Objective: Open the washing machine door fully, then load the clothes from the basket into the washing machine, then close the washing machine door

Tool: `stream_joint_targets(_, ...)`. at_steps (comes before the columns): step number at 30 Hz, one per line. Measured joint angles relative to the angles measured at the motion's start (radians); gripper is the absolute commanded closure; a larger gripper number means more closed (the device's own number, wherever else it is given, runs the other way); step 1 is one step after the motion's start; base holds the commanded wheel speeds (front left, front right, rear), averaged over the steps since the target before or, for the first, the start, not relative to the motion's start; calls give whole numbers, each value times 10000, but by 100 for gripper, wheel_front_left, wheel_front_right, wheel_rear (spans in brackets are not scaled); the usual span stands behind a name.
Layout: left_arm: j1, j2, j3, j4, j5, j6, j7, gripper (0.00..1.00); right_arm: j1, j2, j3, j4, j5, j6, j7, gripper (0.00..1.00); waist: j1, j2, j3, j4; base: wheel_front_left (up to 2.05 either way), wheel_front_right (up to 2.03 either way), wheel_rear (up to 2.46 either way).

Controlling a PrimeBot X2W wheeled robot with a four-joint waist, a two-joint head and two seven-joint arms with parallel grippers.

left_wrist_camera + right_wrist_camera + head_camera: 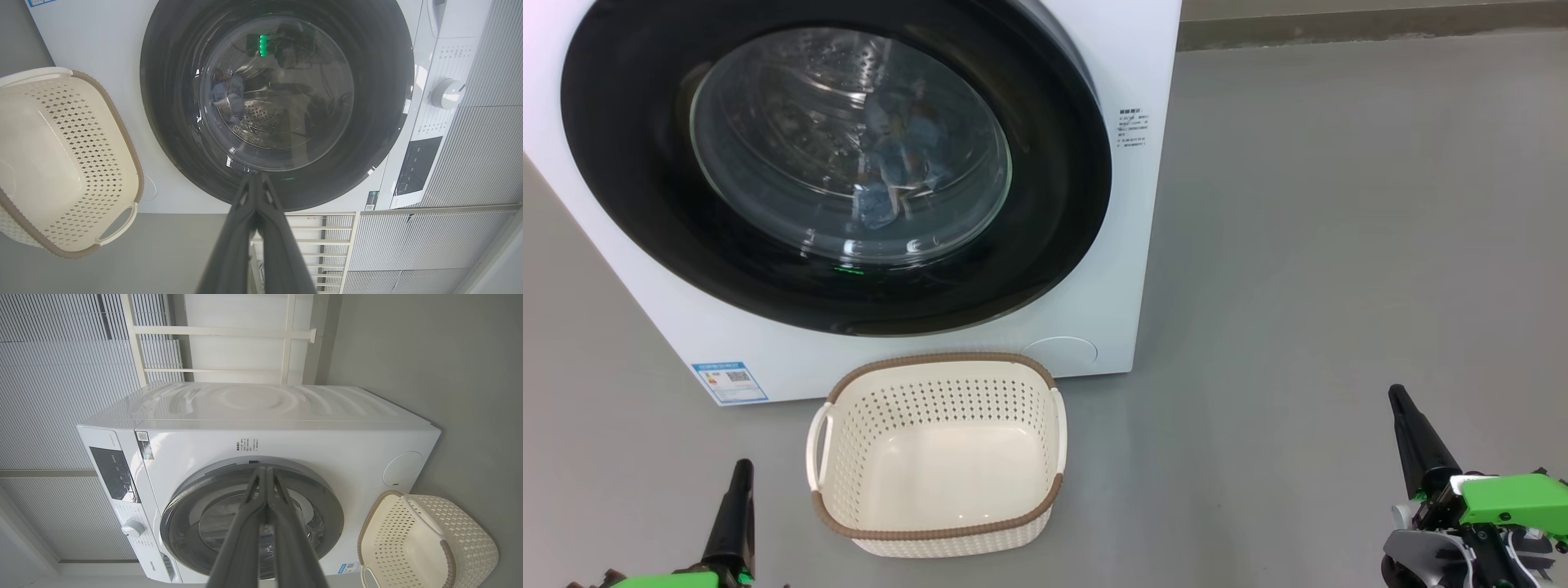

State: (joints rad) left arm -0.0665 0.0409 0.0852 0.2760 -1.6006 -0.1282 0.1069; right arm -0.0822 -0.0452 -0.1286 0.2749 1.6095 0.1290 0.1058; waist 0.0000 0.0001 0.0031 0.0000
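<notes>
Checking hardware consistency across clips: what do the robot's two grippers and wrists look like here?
The left gripper and the right gripper each have two long, slim, dark fingers that taper to narrow tips. Behind each pair sits a bright green plastic housing. On the right arm, a grey-and-black wrist block with small white parts adjoins it.

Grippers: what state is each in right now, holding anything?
Left gripper: closed, holding nothing.
Right gripper: closed, holding nothing.

One washing machine point(1147, 245), one door point(629, 204), one basket point(941, 358), two grippers (left gripper point(742, 474), right gripper point(1399, 402)); clothes point(892, 167) uncountable behind glass.
</notes>
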Motion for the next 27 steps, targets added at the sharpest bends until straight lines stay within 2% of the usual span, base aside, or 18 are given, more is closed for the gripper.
stream_joint_targets(27, 0, 0, 2, 0, 0, -2, 0, 100, -1, 12, -19, 0, 0, 0, 2, 100, 0, 0, 0, 0, 0, 0, 0)
